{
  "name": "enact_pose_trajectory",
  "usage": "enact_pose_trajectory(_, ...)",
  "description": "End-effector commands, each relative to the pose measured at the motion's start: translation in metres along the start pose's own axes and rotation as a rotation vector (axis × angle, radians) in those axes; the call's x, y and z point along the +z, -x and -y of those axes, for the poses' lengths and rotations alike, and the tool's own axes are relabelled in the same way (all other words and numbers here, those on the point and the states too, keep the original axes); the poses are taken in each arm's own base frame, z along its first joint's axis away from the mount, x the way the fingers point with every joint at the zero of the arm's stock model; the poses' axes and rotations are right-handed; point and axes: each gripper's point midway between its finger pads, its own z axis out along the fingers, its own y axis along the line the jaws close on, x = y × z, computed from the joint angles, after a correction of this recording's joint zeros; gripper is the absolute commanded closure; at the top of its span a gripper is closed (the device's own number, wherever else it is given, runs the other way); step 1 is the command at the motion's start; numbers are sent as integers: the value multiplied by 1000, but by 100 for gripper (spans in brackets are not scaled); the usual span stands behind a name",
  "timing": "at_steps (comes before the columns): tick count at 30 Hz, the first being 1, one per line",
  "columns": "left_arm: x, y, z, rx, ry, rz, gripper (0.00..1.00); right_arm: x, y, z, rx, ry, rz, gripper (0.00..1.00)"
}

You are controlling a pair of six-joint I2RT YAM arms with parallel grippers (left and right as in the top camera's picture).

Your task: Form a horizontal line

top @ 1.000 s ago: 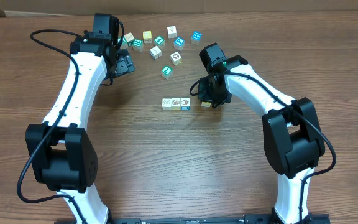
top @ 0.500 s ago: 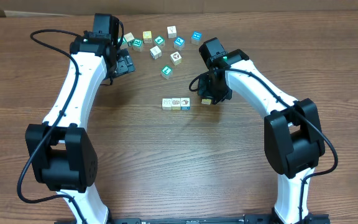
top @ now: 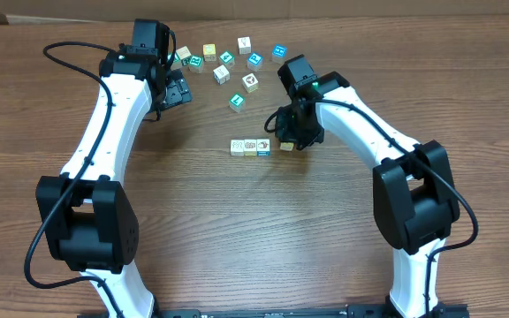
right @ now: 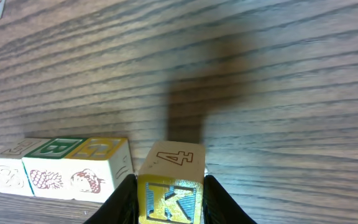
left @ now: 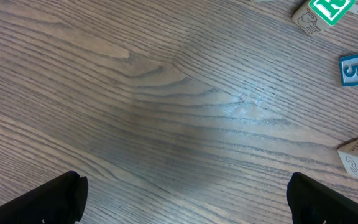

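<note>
As right gripper (right: 170, 200) pinches wooden cube (right: 173, 163), row (right: 58, 167) straight.

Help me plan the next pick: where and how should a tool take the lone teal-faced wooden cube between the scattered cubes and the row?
Probably from straight above, pinching two opposite side faces of the teal-faced wooden cube; it lies flat on the wooden table, with bare wood on every side.

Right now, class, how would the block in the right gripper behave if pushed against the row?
The block looks rigid, likely wood, so it shouldn't deform. Flat faces suggest sliding, not rolling. The row looks light, so it may shift.
</note>
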Motion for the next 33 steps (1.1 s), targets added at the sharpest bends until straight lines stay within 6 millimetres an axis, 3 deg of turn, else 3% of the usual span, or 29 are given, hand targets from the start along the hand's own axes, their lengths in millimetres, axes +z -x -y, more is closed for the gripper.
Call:
enact_pose_trajectory(1, 0, 6, 2, 1, 7, 14, 0, -14, 0, -9, -16, 26, 29, 73)
enact_pose_trajectory(33, 0, 6, 2, 1, 7, 14, 0, 6, -4, -4, -29, -8, 58, 72)
